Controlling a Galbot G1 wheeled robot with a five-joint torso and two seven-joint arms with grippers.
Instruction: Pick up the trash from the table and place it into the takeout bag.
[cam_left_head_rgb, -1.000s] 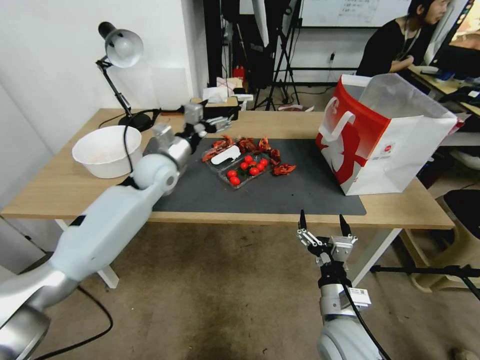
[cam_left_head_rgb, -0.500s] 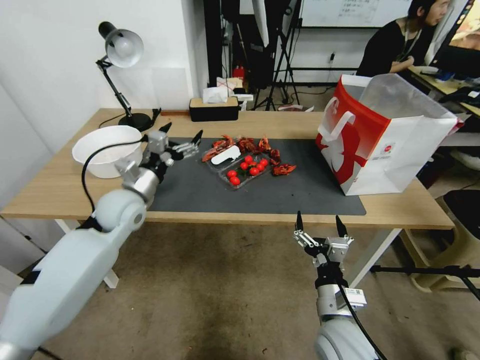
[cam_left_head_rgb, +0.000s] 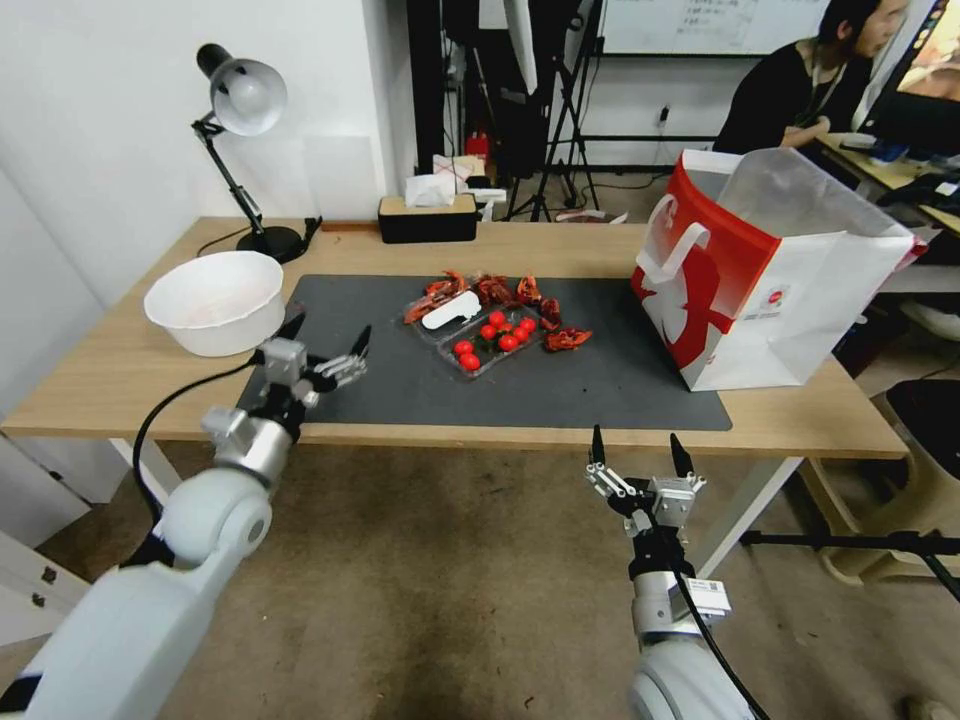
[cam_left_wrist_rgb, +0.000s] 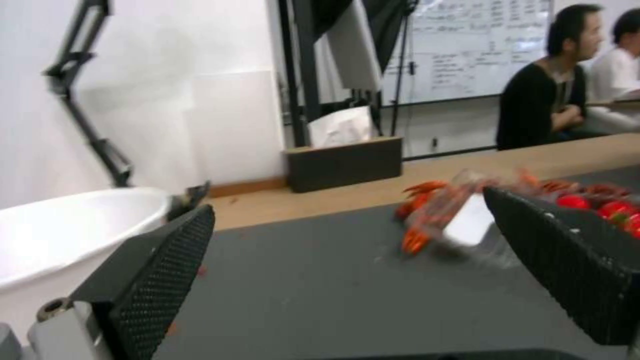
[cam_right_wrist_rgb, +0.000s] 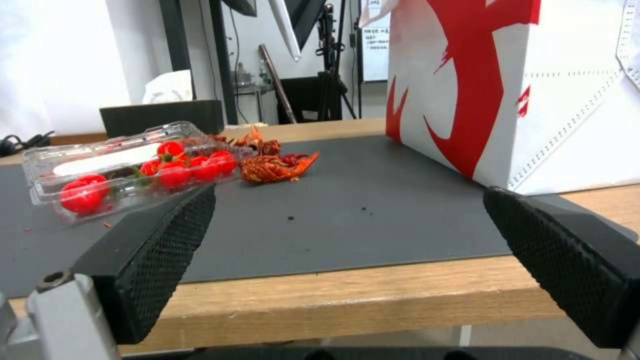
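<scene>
Left gripper (cam_left_head_rgb: 327, 340): one, fingers spread wide and holding nothing, hovering over the near left corner of the mat.
Right gripper (cam_left_head_rgb: 638, 450): one, fingers wide apart and empty, held just above tabletop height in front of the table's near edge, pointing forward.
Table (cam_left_head_rgb: 120, 375): one light-wood desk with white legs, stretching out ahead of both grippers.
Mat (cam_left_head_rgb: 560, 385): one dark grey sheet on the tabletop; the left gripper is over its left end, the right gripper just short of its near edge.
Takeout bag (cam_left_head_rgb: 775, 275): one, upright, red and white with flat white handles and a small round red logo; it stands on the mat's right end, ahead and to the right of the right gripper, mouth open upward.
Clear plastic box (cam_left_head_rgb: 480, 335): one, lying on the mat ahead of the left gripper and off to its right, with a white label on its lid.
Red round fruits (cam_left_head_rgb: 495, 335): about eight, small, inside the box.
Crayfish shell scraps (cam_left_head_rgb: 568, 339): red-orange bits, several, loose round the far side and right side of the box; one clump lies just right of it, nearer the bag.
White bowl (cam_left_head_rgb: 213, 300): one, large, on bare wood just left of the left gripper.
Desk lamp (cam_left_head_rgb: 240, 105): one, at the far left of the table, beyond the bowl.
Tissue box (cam_left_head_rgb: 428, 215): one, dark, at the table's far edge.
</scene>
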